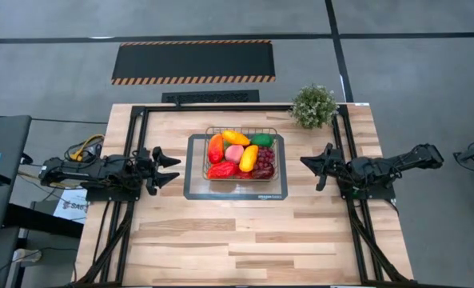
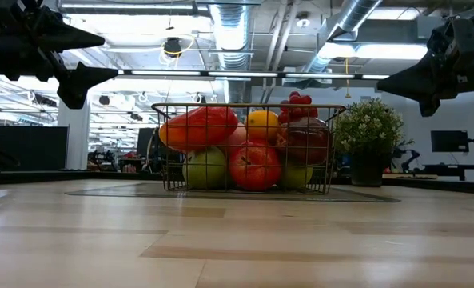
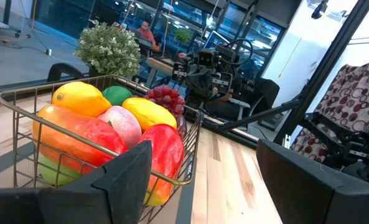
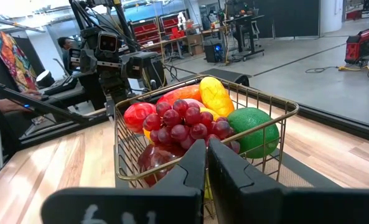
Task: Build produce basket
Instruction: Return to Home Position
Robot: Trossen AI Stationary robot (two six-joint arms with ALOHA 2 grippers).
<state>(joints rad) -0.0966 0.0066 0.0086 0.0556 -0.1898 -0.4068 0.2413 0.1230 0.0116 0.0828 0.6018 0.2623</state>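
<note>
Wire basket (image 1: 240, 128) sits on grey tray (image 1: 195, 189), mid-table (image 1: 244, 240) toward the far edge. Produce (image 1: 235, 154) heaped inside, grape bunch (image 1: 265, 163) at its right end. Left gripper (image 1: 177, 169) off tray's left edge, jaws spread, empty. Right gripper (image 1: 304, 162) off tray's right edge, jaws closed on nothing. Potted plant (image 1: 313, 106) at far edge

Open-plan robotics lab, exposed ceiling ducts (image 2: 229, 28), concrete floor (image 1: 420, 80) with hazard-striped mat (image 1: 193, 60), shelved red storage bins (image 4: 148, 28) far beyond the right hand (image 4: 207, 146)
</note>
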